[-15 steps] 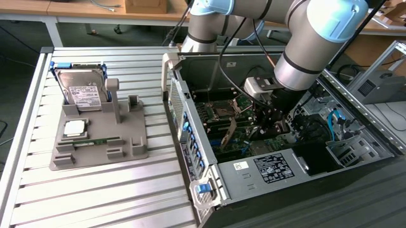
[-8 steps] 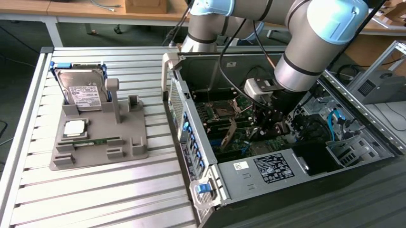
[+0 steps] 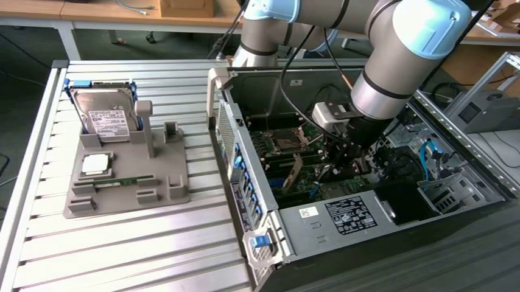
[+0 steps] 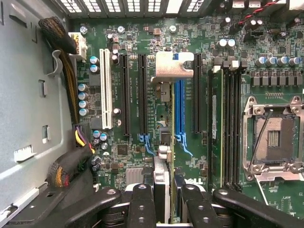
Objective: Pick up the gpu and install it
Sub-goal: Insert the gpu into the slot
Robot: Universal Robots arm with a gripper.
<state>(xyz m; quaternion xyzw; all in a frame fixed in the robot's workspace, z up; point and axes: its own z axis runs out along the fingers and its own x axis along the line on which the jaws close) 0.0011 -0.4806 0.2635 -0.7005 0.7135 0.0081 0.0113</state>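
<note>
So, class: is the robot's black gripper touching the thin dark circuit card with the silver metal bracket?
Touching. In the wrist view the gripper has its black fingers pressed against both faces of the gpu card, seen edge-on above the motherboard.

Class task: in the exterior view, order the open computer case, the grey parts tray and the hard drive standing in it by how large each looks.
1. Computer case, clearly largest.
2. Grey parts tray.
3. Hard drive, smallest; it stands farther from the camera, but the gap is wide enough to rank.
</note>
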